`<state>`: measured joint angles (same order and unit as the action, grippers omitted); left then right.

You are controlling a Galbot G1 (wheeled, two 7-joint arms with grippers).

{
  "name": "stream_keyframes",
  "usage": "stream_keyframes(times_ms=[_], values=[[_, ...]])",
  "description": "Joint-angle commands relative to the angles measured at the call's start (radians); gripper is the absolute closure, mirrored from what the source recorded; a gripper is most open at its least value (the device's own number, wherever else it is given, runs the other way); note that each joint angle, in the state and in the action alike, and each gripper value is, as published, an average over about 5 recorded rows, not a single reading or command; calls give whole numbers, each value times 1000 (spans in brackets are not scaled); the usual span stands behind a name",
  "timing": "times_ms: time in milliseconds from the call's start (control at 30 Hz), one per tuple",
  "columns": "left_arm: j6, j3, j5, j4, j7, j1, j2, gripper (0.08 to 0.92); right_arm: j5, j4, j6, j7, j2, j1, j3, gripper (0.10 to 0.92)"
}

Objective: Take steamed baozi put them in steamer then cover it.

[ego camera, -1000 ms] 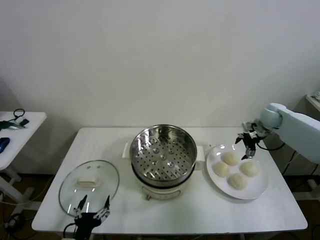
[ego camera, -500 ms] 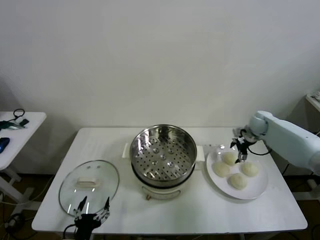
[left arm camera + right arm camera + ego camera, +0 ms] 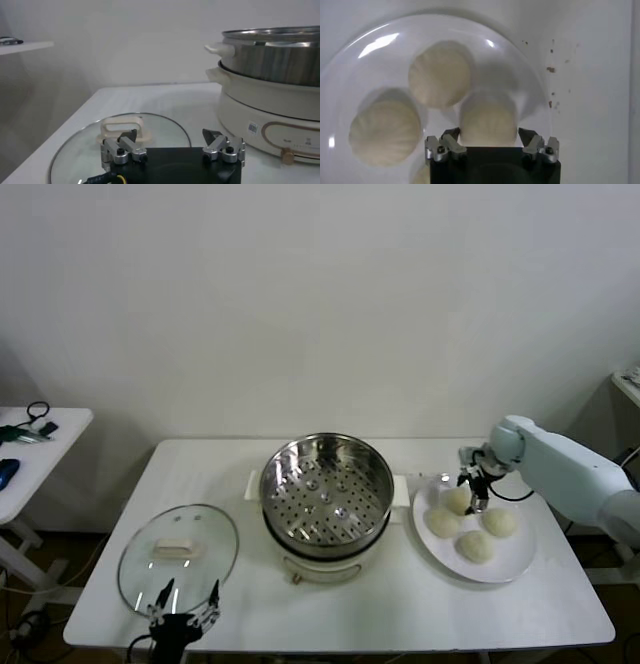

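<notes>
Scene: white rectangular table (image 3: 330, 614), seen from the head camera; clock directions are read from the table centre, 12 o'clock toward the wall.
Steamer: round shiny stainless-steel steamer (image 3: 326, 492) on a cream-white base, at centre; perforated tray bare, no bun in it yet.
Buns: four small domed cream-white steamed baozi (image 3: 460, 500) clustered on a flat white round plate (image 3: 513, 562) at about 3 o'clock, just beside the pot.
Cover: round clear glass cover (image 3: 178, 559) with metal rim and cream-white oblong handle, lying flat at about 8 o'clock, off the pot.
Right gripper: right gripper (image 3: 473, 492) is down over the plate at the bun nearest the wall. In the wrist view the fingers (image 3: 451, 138) straddle that bun, one on each flank, at or very near the dough — whether they already squeeze it I cannot tell.
Left gripper: left gripper (image 3: 183, 616) parked at the near table edge around 7 o'clock, fingers (image 3: 123, 145) spread apart, holding nothing, tips over the near part of the lid.
Step (judged): first pick, grasp being set; all of the loading and covering remains.
Risk 1: soft dough — too hard a close would dent or tear the bun; too light and it could slip out over the table.
Risk 2: neighbours lie touching or nearly so; a finger could drag one along and roll it off the plate.
Risk 3: carrying low toward 9 o'clock could clip the steamer rim.
</notes>
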<state>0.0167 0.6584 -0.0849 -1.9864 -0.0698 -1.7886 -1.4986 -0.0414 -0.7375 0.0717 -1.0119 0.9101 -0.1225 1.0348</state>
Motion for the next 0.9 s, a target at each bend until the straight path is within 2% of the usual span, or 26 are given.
stream_keyframes(times_ms=[33,300,433,600,767,900], values=[[1,-1,1,0,0,0,0,177,13,16,1,7,10,12,-15,327],[0,-2,9,-10,1,-9,0,177,-34,-72,-39,-15,-22,-89,48,363],[-1,-2,12,-17,1,-16,3,177,-110,-183,-107,-27,-48,-335,240,364],[-1,-5,18,-32,2,-27,10,177,-250,-293,-244,-58,3,-695,440,362],[0,-2,20,-44,2,-32,14,177,-315,-480,-419,-87,101,-918,517,363],[0,1,20,-49,5,-37,14,177,-262,-685,-509,-63,171,-966,523,364]])
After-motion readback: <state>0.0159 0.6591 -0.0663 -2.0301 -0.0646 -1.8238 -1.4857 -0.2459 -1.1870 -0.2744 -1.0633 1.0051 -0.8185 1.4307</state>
